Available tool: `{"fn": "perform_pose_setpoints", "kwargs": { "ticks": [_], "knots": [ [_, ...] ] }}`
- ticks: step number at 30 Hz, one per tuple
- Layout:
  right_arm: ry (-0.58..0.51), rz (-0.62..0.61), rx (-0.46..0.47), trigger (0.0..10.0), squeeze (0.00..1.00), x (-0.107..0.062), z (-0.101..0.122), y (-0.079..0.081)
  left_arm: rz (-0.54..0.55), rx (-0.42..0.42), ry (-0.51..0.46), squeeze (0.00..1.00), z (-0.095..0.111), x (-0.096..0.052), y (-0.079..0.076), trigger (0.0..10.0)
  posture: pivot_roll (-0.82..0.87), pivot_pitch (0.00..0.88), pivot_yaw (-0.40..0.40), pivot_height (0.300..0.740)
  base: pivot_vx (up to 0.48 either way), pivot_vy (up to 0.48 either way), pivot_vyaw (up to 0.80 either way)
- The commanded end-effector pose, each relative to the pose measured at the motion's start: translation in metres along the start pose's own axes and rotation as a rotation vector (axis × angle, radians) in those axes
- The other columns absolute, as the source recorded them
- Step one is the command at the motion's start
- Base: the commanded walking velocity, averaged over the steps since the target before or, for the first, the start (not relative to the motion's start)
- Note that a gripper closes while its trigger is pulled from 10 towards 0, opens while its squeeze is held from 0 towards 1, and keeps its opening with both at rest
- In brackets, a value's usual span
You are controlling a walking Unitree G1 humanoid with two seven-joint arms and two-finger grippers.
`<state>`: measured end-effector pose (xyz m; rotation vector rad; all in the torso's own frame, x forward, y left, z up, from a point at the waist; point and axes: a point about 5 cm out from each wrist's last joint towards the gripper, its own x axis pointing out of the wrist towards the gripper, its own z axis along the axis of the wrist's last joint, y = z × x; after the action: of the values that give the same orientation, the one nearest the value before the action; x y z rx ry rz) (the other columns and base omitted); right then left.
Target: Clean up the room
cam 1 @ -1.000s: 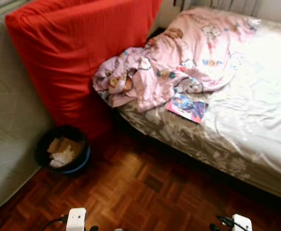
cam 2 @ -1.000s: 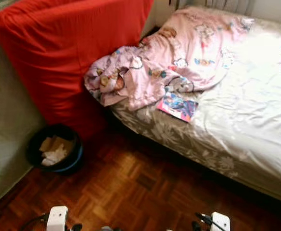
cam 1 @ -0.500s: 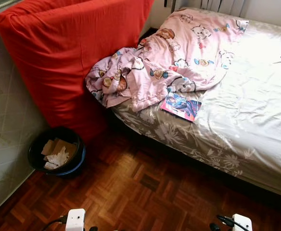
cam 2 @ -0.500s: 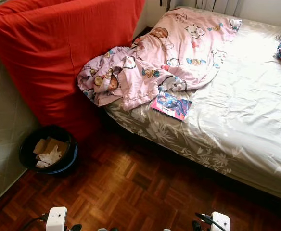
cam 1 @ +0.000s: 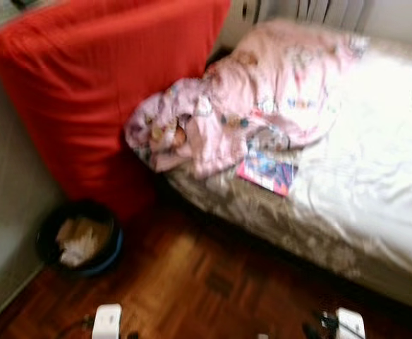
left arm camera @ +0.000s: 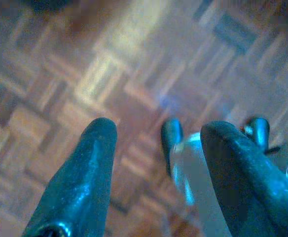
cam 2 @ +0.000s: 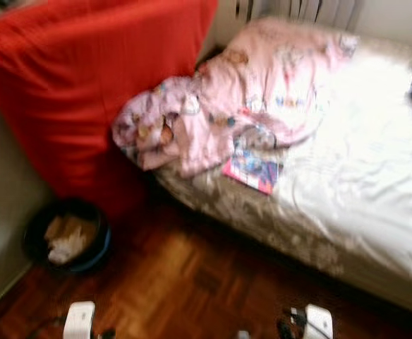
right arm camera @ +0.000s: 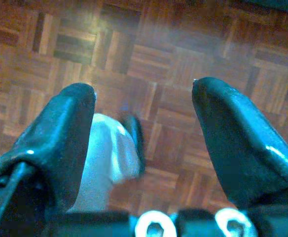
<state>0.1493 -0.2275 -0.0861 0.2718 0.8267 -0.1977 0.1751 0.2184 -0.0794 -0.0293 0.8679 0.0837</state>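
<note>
Approach step — both pincers, left pincer [left arm camera: 156,143] and right pincer [right arm camera: 144,108], spread empty; magazine [cam 1: 266,171] on bed [cam 1: 375,176] lies well ahead — next, step closer.

My floor [cam 1: 192,282] is glossy wood parquet; the red mattress cover [cam 1: 100,92] and pink blanket [cam 1: 262,92] look like matt cloth.

motion blur throughout | bed sheet [cam 1: 375,141] overexposed | floor [cam 1: 192,282] dim
</note>
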Motion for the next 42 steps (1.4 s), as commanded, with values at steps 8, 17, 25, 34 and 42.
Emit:
{"fn": "perform_pose_setpoints", "kwargs": {
  "ticks": [8, 17, 25, 34, 42],
  "knots": [
    [0.024, -0.023, -0.001, 10.0, 0.00, -0.0042, -0.0066, -0.0087, -0.012, -0.011, 0.040, 0.00, -0.0136, -0.0028, -0.0047, 10.0, 0.00, 0.138, 0.005, 0.740, 0.354, 0.000, 0.00],
    [0.022, -0.021, 0.002, 10.0, 0.00, -0.0036, -0.0063, -0.0070, -0.007, -0.015, 0.041, 0.00, -0.0142, -0.0034, -0.0020, 10.0, 0.00, 0.157, 0.003, 0.740, 0.354, 0.000, 0.00],
    [0.024, -0.017, 0.003, 10.0, 0.00, -0.0035, -0.0078, -0.0050, -0.006, -0.018, 0.045, 0.00, -0.0150, -0.0037, -0.0013, 10.0, 0.00, 0.165, 0.003, 0.740, 0.353, 0.000, 0.00],
    [0.020, -0.018, 0.004, 10.0, 0.00, -0.0035, -0.0076, -0.0047, -0.007, -0.022, 0.041, 0.00, -0.0146, -0.0036, -0.0018, 10.0, 0.00, 0.173, 0.002, 0.740, 0.347, 0.000, 0.00],
    [-0.016, -0.011, 0.004, 10.0, 0.00, -0.0021, -0.0012, -0.0037, -0.006, -0.029, -0.011, 0.00, -0.0078, -0.0030, -0.0009, 10.0, 0.00, 0.181, 0.000, 0.740, 0.180, 0.000, 0.00]
  ]
}}
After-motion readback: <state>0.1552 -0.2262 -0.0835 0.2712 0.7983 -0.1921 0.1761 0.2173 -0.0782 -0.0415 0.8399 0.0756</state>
